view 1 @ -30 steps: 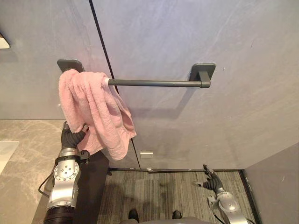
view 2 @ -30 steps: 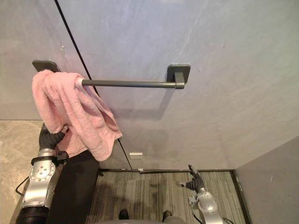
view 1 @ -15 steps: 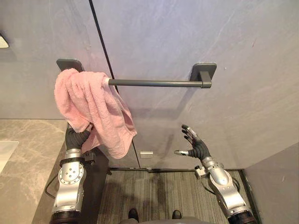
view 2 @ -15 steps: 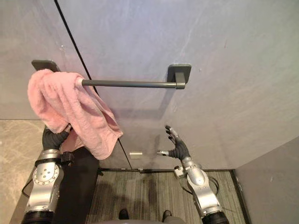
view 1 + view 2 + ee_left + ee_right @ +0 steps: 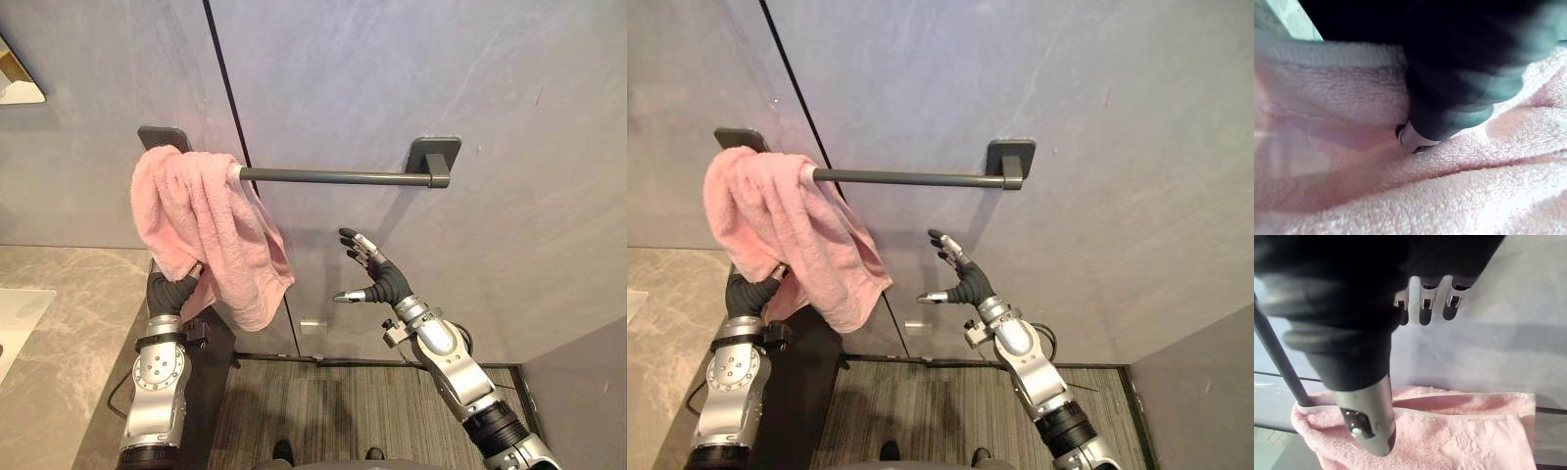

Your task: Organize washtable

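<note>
A pink towel [image 5: 201, 230] hangs bunched over the left end of a dark grey wall rail [image 5: 338, 176]. My left hand [image 5: 173, 291] reaches up under the towel's lower left edge, its fingers pinching the cloth [image 5: 1459, 161]. My right hand [image 5: 377, 277] is raised in front of the wall below the middle of the rail, fingers spread and straight, holding nothing. It is apart from the towel, a short way to its right. The right wrist view looks past the fingers [image 5: 1422, 308] at the towel [image 5: 1459, 435] and the rail [image 5: 1278, 357].
A beige stone counter [image 5: 59, 323] lies at the lower left with a white basin edge [image 5: 15, 313]. A mirror corner [image 5: 20, 83] shows at the upper left. A dark vertical seam [image 5: 230, 137] runs down the grey wall. Striped carpet [image 5: 333, 411] covers the floor below.
My right hand has risen from near the floor to just below the rail and moved left toward the towel. The left hand has kept its hold on the towel. The camera shifted slightly.
</note>
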You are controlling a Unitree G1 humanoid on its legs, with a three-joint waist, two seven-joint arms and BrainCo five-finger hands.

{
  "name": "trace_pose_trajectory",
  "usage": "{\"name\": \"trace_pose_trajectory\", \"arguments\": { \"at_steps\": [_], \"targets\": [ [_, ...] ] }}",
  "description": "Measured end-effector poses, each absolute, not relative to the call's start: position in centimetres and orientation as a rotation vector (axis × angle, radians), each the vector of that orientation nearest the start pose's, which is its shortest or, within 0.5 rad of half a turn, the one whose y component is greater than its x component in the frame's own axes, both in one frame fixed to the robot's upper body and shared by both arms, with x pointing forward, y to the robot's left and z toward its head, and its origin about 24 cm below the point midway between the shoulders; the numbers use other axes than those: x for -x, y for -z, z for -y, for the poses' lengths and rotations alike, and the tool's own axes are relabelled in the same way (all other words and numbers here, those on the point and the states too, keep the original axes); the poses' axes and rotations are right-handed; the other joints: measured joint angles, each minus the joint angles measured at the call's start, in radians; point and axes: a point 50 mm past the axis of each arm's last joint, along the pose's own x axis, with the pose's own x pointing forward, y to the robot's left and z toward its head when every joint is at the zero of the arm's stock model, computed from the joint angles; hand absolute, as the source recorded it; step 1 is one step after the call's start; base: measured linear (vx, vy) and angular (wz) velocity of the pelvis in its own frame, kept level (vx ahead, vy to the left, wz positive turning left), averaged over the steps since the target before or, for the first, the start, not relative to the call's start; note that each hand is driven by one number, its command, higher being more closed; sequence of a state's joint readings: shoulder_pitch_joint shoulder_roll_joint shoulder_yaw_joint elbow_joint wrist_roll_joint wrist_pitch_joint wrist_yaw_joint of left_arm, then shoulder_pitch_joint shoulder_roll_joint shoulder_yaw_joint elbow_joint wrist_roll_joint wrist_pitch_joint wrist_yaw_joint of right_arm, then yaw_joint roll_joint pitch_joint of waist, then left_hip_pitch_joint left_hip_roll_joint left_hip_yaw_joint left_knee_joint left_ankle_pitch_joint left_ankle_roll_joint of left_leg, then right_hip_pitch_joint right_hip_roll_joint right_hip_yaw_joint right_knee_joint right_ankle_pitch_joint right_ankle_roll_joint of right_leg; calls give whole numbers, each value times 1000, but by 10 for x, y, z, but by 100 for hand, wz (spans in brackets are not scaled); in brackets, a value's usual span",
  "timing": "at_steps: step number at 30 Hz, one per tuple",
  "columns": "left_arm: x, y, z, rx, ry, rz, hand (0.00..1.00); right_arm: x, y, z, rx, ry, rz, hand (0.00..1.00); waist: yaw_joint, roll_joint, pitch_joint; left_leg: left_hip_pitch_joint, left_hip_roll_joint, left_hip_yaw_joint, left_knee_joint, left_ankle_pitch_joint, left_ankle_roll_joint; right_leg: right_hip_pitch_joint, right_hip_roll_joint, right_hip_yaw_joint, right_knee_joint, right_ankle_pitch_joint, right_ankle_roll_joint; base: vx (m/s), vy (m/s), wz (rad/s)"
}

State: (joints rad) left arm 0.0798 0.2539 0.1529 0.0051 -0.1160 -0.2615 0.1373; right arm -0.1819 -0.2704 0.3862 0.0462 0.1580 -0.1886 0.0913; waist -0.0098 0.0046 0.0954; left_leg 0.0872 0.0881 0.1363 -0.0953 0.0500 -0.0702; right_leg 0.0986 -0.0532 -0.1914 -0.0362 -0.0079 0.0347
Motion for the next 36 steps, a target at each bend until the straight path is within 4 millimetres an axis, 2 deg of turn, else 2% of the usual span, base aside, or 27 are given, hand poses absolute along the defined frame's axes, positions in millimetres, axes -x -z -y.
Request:
{"name": "trace_pose_trajectory", "arguments": {
  "at_steps": [6, 10, 19, 21, 26, 27, 28, 36],
  "targets": [
    [-232, -62, -233, -137, -244, 207, 100, -272, -84, 79, 127, -570, 255, 0, 6, -1, -1, -4, 0, -5, 0, 1, 0, 0, 0, -3, -2, 0, 0, 0, 0, 1],
    [-236, -60, -222, -129, -199, 203, 100, -278, -80, 71, 137, -604, 230, 0, 26, -2, -1, -7, 1, -8, 0, 1, 0, -1, 2, -5, -5, 0, 0, 0, 0, 1],
    [-238, -57, -224, -128, -223, 194, 100, -288, -85, 47, 136, -660, 238, 0, 37, -16, -10, -12, 2, -11, 0, 1, 0, -1, 3, -6, -6, 0, 0, 0, 0, 1],
    [-240, -56, -225, -127, -224, 189, 100, -290, -85, 45, 132, -654, 236, 0, 51, -19, -12, -12, 2, -11, 0, 1, 0, -1, 3, -6, -6, 0, 0, 0, 0, 0],
    [-240, -58, -228, -140, -230, 191, 100, -300, -91, 38, 137, -640, 241, 0, 59, -21, -12, -24, 2, -24, 0, 1, -1, -2, 4, -16, -6, -1, -1, -7, -1, 7],
    [-241, -59, -230, -137, -230, 194, 100, -301, -94, 36, 138, -640, 251, 0, 70, -21, -12, -24, 3, -25, 0, 1, -1, -2, 4, -16, -7, -1, -1, 8, -3, 3],
    [-242, -61, -230, -129, -232, 200, 100, -303, -96, 36, 138, -632, 258, 100, 80, -21, -12, -24, 4, -25, 0, 2, -2, -3, 5, -16, -7, -1, -1, 0, 0, 0],
    [-245, -64, -232, -126, -251, 217, 100, -317, -106, 28, 145, -609, 266, 100, 87, -29, -12, -40, 17, -44, 0, 10, -13, -12, 19, -25, -2, -5, -8, -21, -18, 6]
  ]
}}
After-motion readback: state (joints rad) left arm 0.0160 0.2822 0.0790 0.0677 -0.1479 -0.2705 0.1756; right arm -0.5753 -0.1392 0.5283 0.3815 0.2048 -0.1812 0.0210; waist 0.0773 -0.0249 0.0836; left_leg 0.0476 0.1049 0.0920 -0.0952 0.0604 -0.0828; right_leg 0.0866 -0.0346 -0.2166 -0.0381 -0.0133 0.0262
